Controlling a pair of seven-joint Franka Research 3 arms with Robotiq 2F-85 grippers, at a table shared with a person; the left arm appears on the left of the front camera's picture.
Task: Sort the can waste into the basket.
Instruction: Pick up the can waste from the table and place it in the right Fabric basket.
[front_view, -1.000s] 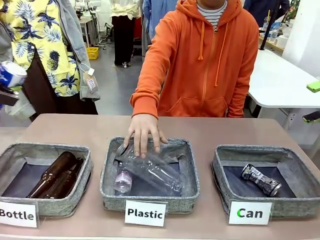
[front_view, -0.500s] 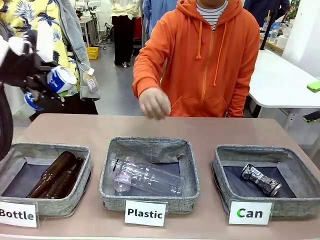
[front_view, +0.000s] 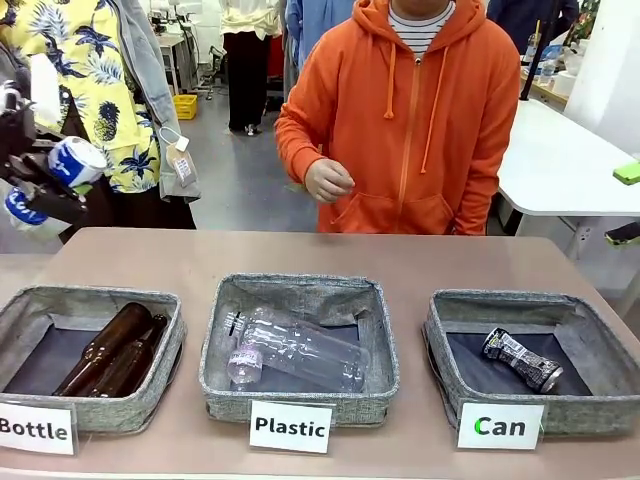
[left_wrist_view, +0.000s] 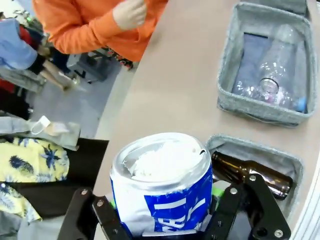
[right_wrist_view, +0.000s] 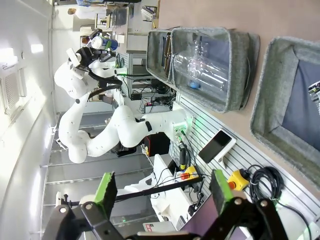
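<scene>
Left wrist view: the blue and white can (left_wrist_view: 162, 185) stands between the closed jaws of the left gripper (left_wrist_view: 165, 220), crushed top toward the camera, gripped on both sides.
Blue and white can, front view: held up at the far left (front_view: 76, 160), above and behind the table's left end, by the left gripper (front_view: 50, 180).
Below the left gripper: the "Bottle" basket (left_wrist_view: 260, 150) with a brown glass bottle (left_wrist_view: 247, 172) lies just under and beside the held can; the "Plastic" basket (left_wrist_view: 265, 107) with a clear plastic bottle (left_wrist_view: 272, 75) lies farther off.
Dark silvery can: already lying in the "Can" basket (front_view: 450, 330), near its middle.
"Can" basket from the held can: well apart, at the opposite end of the row, past both other baskets.
Right gripper: jaws wide apart, holding nothing (right_wrist_view: 160, 195); it hangs off the table's near edge, with a corner of the "Can" basket (right_wrist_view: 280, 95) ahead of it.
Person: stands behind the table, one hand (front_view: 328, 180) drawn up to the chest, clear of the baskets.
Done: one of two cans sorted, by my reading.
Left: carry the blue and white can across the row and release it over the "Can" basket.
</scene>
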